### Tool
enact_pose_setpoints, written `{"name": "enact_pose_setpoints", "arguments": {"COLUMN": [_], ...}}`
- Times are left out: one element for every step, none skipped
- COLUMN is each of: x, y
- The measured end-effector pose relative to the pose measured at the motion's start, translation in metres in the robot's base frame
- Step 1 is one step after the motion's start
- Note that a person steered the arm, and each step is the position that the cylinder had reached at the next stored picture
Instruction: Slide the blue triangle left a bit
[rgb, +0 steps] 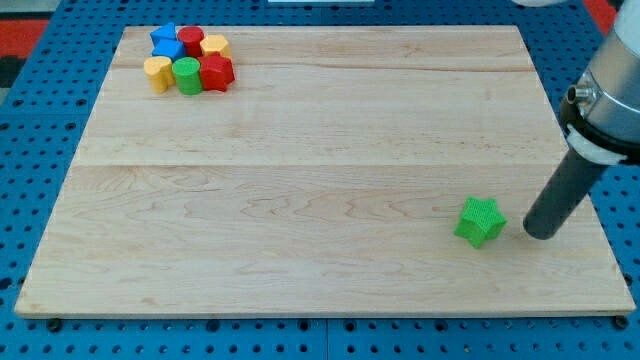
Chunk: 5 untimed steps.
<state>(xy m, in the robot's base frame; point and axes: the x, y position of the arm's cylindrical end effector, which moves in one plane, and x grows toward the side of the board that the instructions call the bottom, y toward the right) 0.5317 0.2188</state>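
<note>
The blue triangle seems to be the upper of two blue blocks at the top left corner of the wooden board; its shape is hard to make out. It is packed in a cluster with a second blue block, a red cylinder, a yellow block, a yellow heart, a green cylinder and a red star. My tip rests on the board at the lower right, far from the cluster, just right of a green star and apart from it.
The board lies on a blue pegboard table. The arm's grey and white body hangs over the board's right edge.
</note>
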Motion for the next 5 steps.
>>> {"name": "enact_pose_setpoints", "arguments": {"x": [-0.010, -0.014, -0.014, -0.006, -0.022], "y": [-0.021, -0.050, -0.055, -0.039, -0.021]}}
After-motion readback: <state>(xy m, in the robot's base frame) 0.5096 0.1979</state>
